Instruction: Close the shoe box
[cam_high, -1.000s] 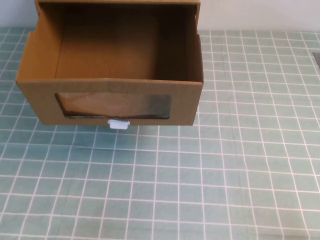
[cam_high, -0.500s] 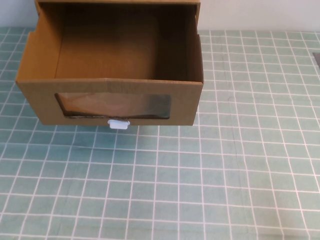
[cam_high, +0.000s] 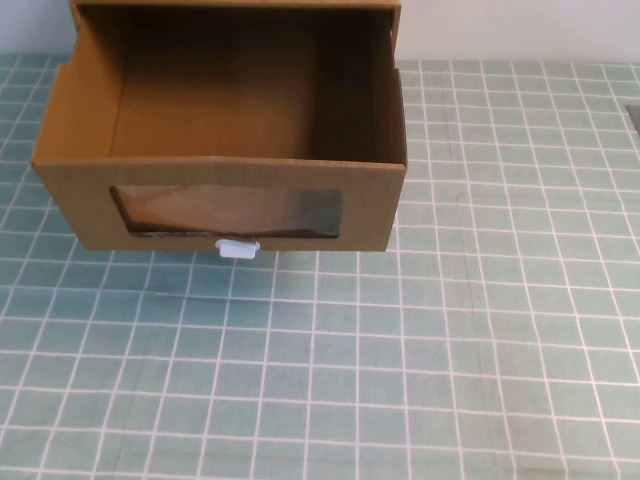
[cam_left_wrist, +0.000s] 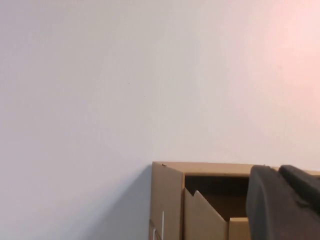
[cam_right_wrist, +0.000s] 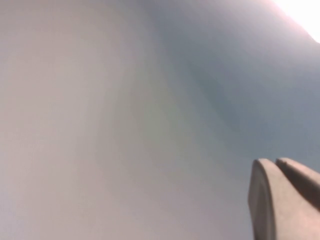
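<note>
The left gripper (cam_left_wrist: 285, 205) shows only in its own wrist view, a dark finger (cam_left_wrist: 272, 210) raised off the table and facing a plain white wall (cam_left_wrist: 125, 90), with the top of the shoe box (cam_left_wrist: 200, 200) just beyond it. I cannot tell how wide its fingers stand. The right gripper (cam_right_wrist: 285, 197) likewise shows only in its wrist view, one pale grey finger (cam_right_wrist: 270, 205) against a blank wall, touching nothing; whether it is spread or closed I cannot tell either. Neither arm reaches into the high view.

From above, the shoe box (cam_high: 225, 130) sits at the far left of the table (cam_high: 450, 350), on a green mat ruled with white grid lines. Its drawer is pulled well out toward the robot, and its brown inside is open to view. The front panel carries a clear rectangular window (cam_high: 228, 212), and a small white pull tab (cam_high: 238, 249) hangs at the lower edge just under it. The outer sleeve (cam_high: 235, 5) stands behind, against the white wall.
</note>
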